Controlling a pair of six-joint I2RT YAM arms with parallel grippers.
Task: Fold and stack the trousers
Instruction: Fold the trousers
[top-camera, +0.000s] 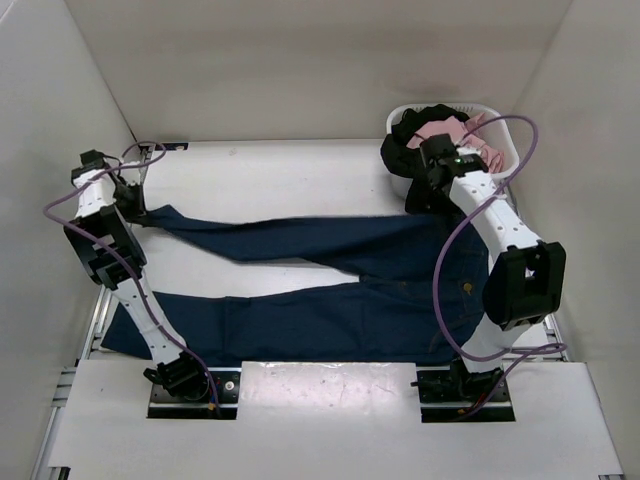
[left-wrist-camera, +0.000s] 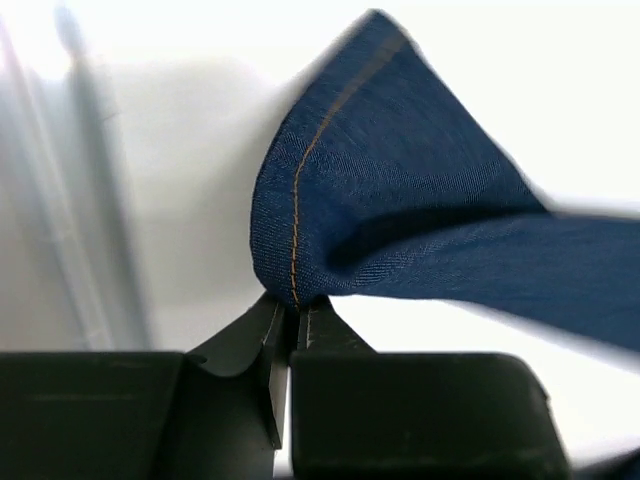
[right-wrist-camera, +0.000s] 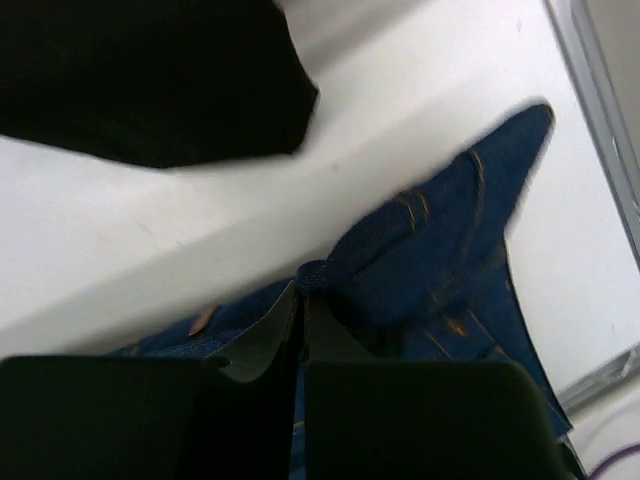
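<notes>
Left gripper (left-wrist-camera: 296, 318) pinched a leg hem of the trousers (top-camera: 330, 300) at nine o'clock; right gripper (right-wrist-camera: 303, 295) pinched the waistband near two o'clock. Sprawled across the table (top-camera: 300, 165), the denim looked heavy yet limp, so stitched edges seemed the surest holds.

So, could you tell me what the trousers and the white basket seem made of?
The trousers: dark blue denim, matte; twill weave and orange seam stitching show close up. The basket: probably white plastic, smooth, rounded rim; too small to be sure.
</notes>
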